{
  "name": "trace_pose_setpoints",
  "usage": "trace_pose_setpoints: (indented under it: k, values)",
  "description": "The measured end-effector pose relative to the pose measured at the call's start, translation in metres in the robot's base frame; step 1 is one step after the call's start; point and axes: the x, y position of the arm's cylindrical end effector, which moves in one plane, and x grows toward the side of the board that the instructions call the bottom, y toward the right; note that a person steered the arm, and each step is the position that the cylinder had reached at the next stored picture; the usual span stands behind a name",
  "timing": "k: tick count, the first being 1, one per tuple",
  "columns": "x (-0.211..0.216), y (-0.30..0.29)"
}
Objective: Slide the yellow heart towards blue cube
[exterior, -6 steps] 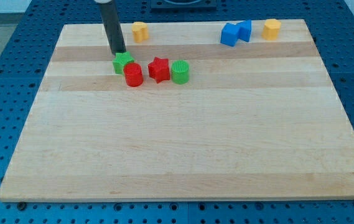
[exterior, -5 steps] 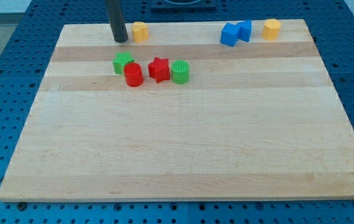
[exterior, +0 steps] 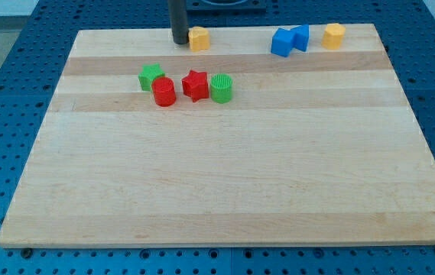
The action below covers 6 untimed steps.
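Observation:
The yellow heart (exterior: 199, 38) lies near the view's top edge of the wooden board, left of centre. My tip (exterior: 180, 41) touches its left side. Two blue blocks sit to the right: a larger blue block (exterior: 282, 43) and a smaller blue triangle (exterior: 300, 36) touching it at its upper right. A stretch of bare board separates the heart from the blue blocks.
A yellow block (exterior: 334, 35) sits right of the blue pair. A row lies below the heart: a green block (exterior: 150, 76), a red cylinder (exterior: 163, 92), a red star (exterior: 195, 85) and a green cylinder (exterior: 221, 88). The board's top edge (exterior: 232, 29) runs close behind the heart.
My tip moved up from the green block to the top row, then right. The yellow heart slid to the right with it, towards the blue blocks.

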Motion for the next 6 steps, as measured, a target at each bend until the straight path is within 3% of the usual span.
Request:
trace_pose_setpoints:
  k: [4, 6]
  values:
    - [0.001, 0.072]
    - [0.032, 0.104]
